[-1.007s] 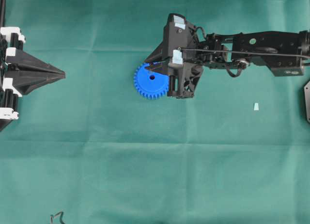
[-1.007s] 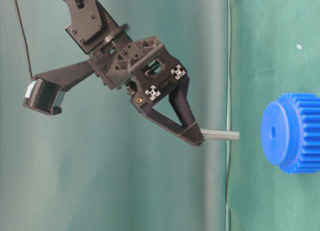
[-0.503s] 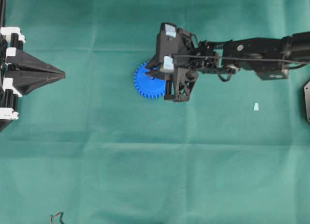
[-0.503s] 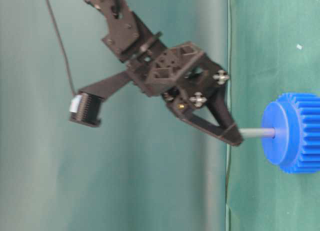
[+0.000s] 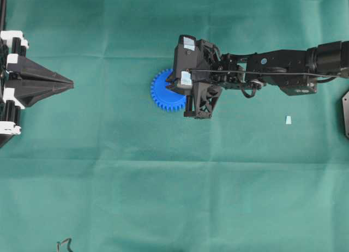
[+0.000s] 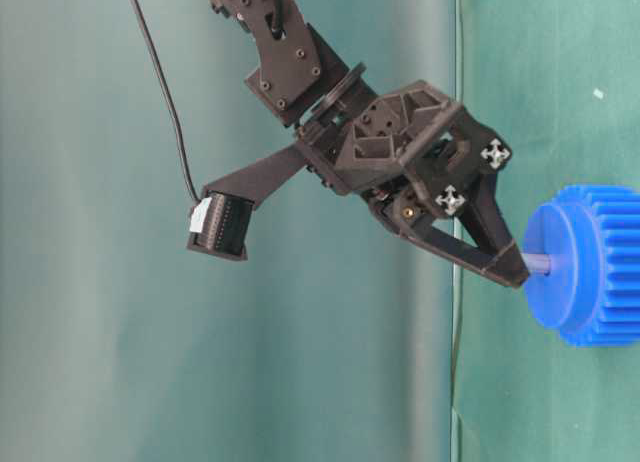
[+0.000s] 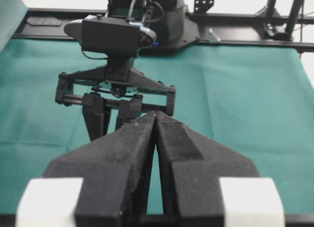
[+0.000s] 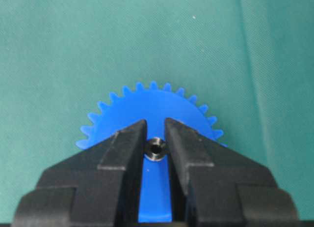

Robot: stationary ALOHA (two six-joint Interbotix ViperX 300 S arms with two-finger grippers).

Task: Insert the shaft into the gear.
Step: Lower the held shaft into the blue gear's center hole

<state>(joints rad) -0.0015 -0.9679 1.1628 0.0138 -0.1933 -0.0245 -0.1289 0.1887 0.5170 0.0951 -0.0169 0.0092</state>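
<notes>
The blue toothed gear [image 5: 162, 95] lies flat on the green cloth. My right gripper [image 5: 176, 88] hangs just above its middle, shut on the thin grey shaft [image 6: 538, 263]. In the table-level view the shaft's lower end sits in the gear's [image 6: 590, 267] centre hole and only a short stub shows below the fingertips [image 6: 512, 272]. The right wrist view looks down on the shaft's top end [image 8: 156, 149], pinched between the two black fingers over the gear [image 8: 152, 101]. My left gripper [image 5: 71, 84] rests at the left edge, shut and holding nothing, its tips [image 7: 156, 115] pointing at the right arm.
A small pale scrap [image 5: 288, 119] lies on the cloth to the right of the gear. A dark plate [image 5: 346, 113] juts in at the right edge. A bit of wire [image 5: 64, 244] sits at the bottom left.
The right gripper has come down toward the gear. The shaft, a second ago hanging well above the gear, has gone into the centre hole and sunk deeper. The left arm is still.
</notes>
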